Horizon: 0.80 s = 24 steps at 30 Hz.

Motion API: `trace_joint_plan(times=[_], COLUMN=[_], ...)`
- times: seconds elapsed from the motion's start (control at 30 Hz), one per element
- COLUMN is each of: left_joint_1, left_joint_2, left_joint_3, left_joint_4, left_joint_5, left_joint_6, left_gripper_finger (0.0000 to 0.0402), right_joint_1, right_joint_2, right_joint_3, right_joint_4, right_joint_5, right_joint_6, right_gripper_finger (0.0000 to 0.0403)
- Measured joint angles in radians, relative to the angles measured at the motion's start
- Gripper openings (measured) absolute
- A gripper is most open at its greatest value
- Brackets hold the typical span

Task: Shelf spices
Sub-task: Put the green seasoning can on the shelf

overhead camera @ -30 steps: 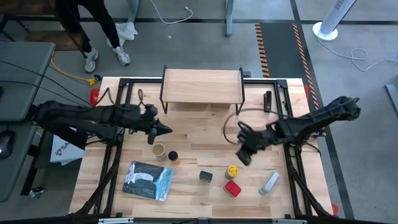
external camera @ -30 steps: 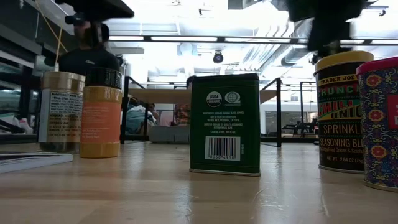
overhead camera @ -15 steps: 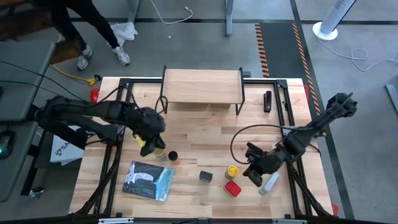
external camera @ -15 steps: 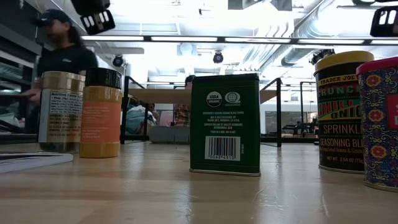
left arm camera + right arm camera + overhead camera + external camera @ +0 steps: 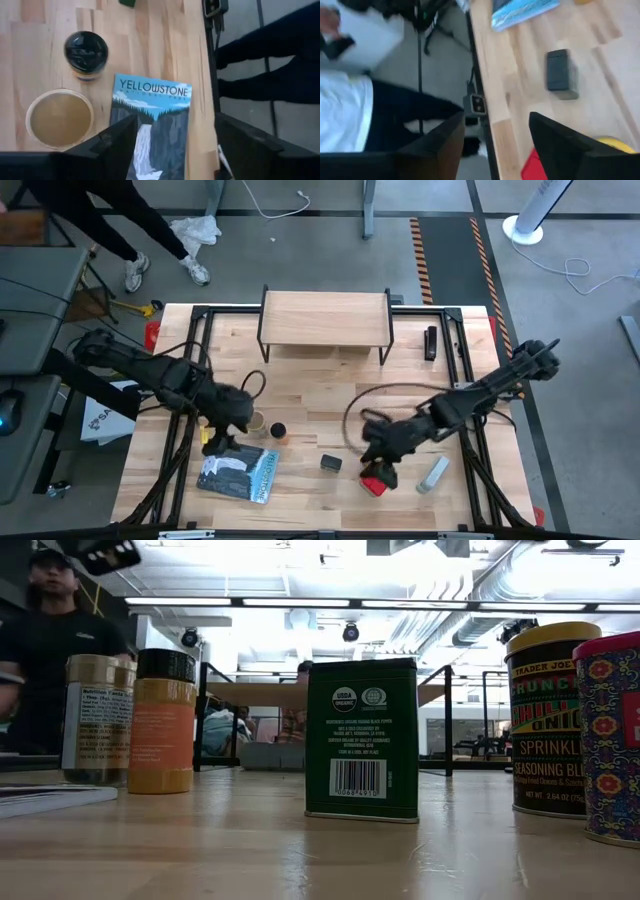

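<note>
The shelf (image 5: 325, 320) stands at the table's far edge with its wooden top bare. The tan cylinder (image 5: 256, 423) and the amber jar (image 5: 278, 431) stand at the middle left. My left gripper (image 5: 214, 442) hangs open just left of them, over the edge of a Yellowstone case (image 5: 150, 107). The dark green tin (image 5: 331, 464) stands in the middle, with the red tin (image 5: 373, 486) to its right. My right gripper (image 5: 378, 465) hovers open above the red tin (image 5: 535, 167) and the yellow jar (image 5: 612, 145), hiding that jar in the high view.
The blue-grey Yellowstone case (image 5: 238, 472) lies near the front left. A grey bar (image 5: 433, 473) lies right of the red tin. A small dark object (image 5: 431, 342) lies right of the shelf. A person (image 5: 55, 650) stands beyond the table's left side.
My left gripper has swung from near the shelf's left leg toward the table's near edge, ending left of the tan cylinder. My right gripper has gone toward the near edge, then left, ending over the yellow jar and red tin. The spices have kept still.
</note>
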Motion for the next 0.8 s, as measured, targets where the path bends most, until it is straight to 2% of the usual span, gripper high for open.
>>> trace_joint_plan(times=[0.17, 0.3, 0.4, 0.5, 0.63, 0.8], left_joint_1=[-0.094, -0.133, -0.153, -0.170, -0.192, -0.216], left_joint_2=[-0.011, -0.017, -0.016, -0.016, -0.016, -0.004], left_joint_3=[0.000, 0.000, -0.001, -0.001, -0.001, -0.001], left_joint_4=[-0.023, -0.020, -0.020, -0.019, -0.020, -0.020], left_joint_5=[-0.142, -0.195, -0.205, -0.221, -0.267, -0.345], left_joint_6=[0.006, 0.025, 0.048, 0.031, -0.050, -0.118], left_gripper_finger=[0.0274, 0.0274, 0.0274, 0.0274, 0.0274, 0.0274], right_joint_1=[0.028, 0.068, 0.094, 0.115, 0.139, 0.108], right_joint_2=[0.220, 0.369, 0.449, 0.495, 0.500, 0.501], right_joint_3=[0.331, 0.555, 0.663, 0.718, 0.726, 0.726], right_joint_4=[-0.371, -0.671, -0.827, -0.899, -0.904, -0.824], right_joint_5=[-0.081, -0.052, -0.031, -0.017, 0.034, 0.129], right_joint_6=[-0.101, -0.079, -0.036, -0.015, -0.013, -0.003], right_gripper_finger=[0.0225, 0.0225, 0.0225, 0.0225, 0.0225, 0.0225])
